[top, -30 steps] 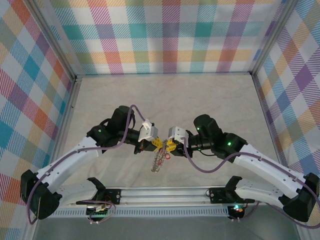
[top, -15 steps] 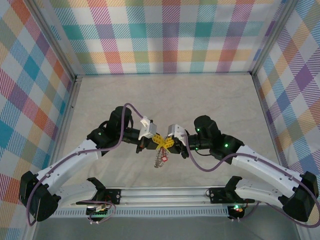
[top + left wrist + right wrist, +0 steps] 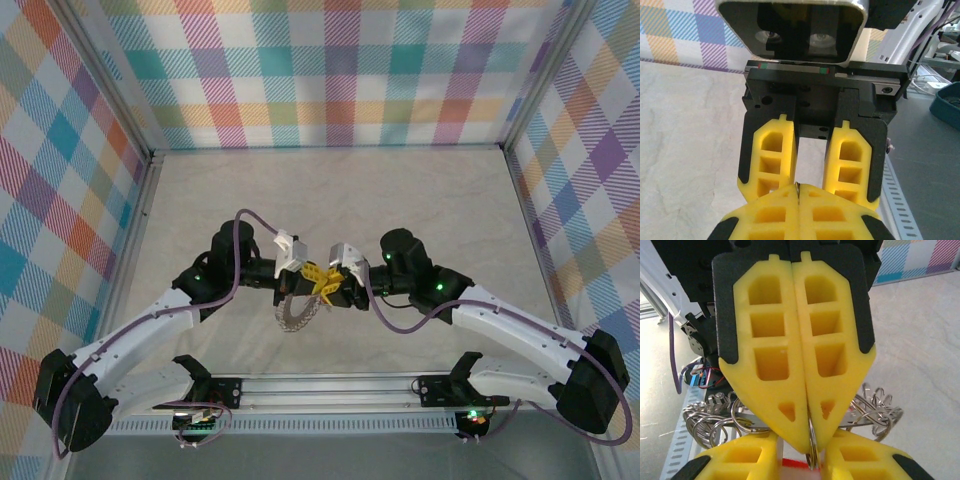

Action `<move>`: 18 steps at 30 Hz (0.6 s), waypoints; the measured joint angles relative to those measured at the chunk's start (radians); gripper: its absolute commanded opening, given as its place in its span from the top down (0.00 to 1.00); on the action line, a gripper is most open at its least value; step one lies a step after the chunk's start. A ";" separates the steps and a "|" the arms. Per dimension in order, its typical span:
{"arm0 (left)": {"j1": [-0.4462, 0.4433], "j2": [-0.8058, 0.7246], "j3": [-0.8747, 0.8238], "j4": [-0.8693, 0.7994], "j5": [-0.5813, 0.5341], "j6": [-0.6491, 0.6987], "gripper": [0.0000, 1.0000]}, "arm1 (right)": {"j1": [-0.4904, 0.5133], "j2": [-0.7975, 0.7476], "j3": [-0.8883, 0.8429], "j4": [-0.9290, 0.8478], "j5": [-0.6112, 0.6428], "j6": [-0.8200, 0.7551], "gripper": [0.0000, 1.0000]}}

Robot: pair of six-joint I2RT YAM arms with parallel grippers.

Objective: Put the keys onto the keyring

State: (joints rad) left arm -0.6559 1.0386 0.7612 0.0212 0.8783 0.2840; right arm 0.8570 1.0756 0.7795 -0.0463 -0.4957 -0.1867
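Observation:
Above the table my two grippers meet tip to tip. My left gripper (image 3: 313,272) is shut on a thin wire loop of the keyring (image 3: 798,189). The grey coiled keyring (image 3: 296,313) hangs in an arc just below and to the left of the tips. From the right wrist, its coils (image 3: 710,415) spread out behind the left gripper's fingers (image 3: 770,365). My right gripper (image 3: 800,462) faces them with its fingers a little apart. A red key head (image 3: 795,463) fills that gap, right where the pinched wire comes down. The rest of the key is hidden.
The pale table (image 3: 330,200) lies inside plaid walls, with a metal rail (image 3: 330,385) along the near edge between the arm bases. Both arms lean in over the table's near middle.
Both grippers have shifted a little left and away from the bases while staying tip to tip. The keyring has swung from a hanging bunch into an arc, and the red key under the tips has gone from sight.

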 measured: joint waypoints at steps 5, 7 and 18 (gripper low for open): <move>-0.003 -0.008 0.000 0.031 -0.008 -0.008 1.00 | 0.001 -0.031 -0.013 0.010 0.020 -0.001 0.70; -0.003 -0.013 0.000 0.035 -0.009 -0.008 1.00 | 0.002 -0.046 -0.020 0.009 0.029 -0.001 0.65; -0.005 -0.051 0.001 0.061 -0.010 -0.010 1.00 | 0.007 -0.134 -0.051 -0.014 0.100 -0.015 0.63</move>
State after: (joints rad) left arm -0.6605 0.9871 0.7620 0.0826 0.8680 0.2737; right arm 0.8642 0.9421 0.7288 -0.0608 -0.3954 -0.2020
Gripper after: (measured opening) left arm 0.049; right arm 0.364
